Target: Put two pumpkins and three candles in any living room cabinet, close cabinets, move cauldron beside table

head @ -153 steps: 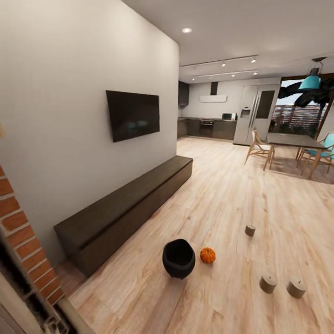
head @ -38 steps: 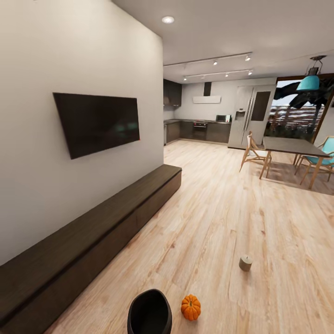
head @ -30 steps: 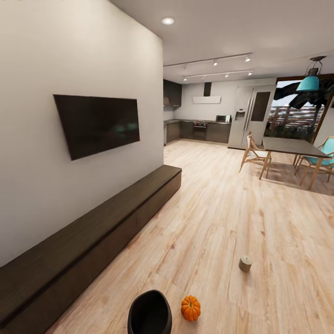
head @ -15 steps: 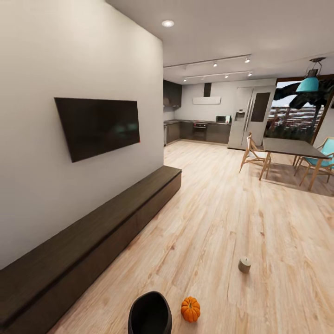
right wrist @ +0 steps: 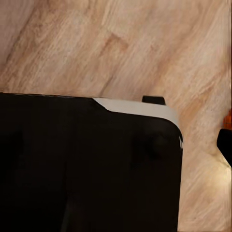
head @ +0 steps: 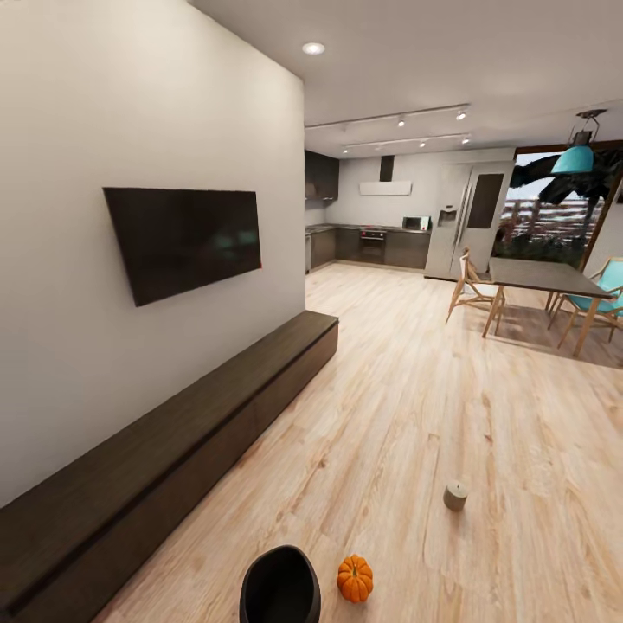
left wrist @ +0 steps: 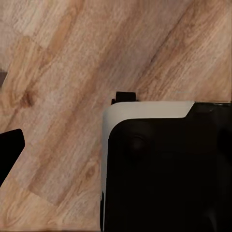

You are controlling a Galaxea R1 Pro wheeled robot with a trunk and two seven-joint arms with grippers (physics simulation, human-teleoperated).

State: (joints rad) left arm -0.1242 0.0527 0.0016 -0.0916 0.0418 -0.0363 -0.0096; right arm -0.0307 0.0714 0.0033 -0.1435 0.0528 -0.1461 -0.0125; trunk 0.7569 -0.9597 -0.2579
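Since five seconds ago the camera has been rolling forward along the wall, so the cauldron (head: 279, 587) and pumpkin (head: 355, 578) are now sitting at the bottom edge of the head view instead of mid-floor, and over the last second the view has been tilting slightly, everything sliding down a touch.

Cauldron and pumpkin are standing just beside each other on the wood floor (head: 415, 407), apart, the pumpkin on the right. One candle (head: 455, 495) is standing upright on the floor farther off to the right, well apart from both. The cabinet (head: 173, 450) is running along the wall at the left under the TV (head: 184, 240), all its fronts sitting flush. Beyond, a dining table (head: 541, 277) with chairs is standing near the kitchen.

Both wrist views are looking down on floorboards past a dark body with a pale rim (left wrist: 145, 108). A black tip is showing at the edge of the left wrist view, another at the edge of the right wrist view beside a sliver of orange (right wrist: 228, 118). Whether either arm's jaws are released or clenched, I cannot tell; nothing is seen held.
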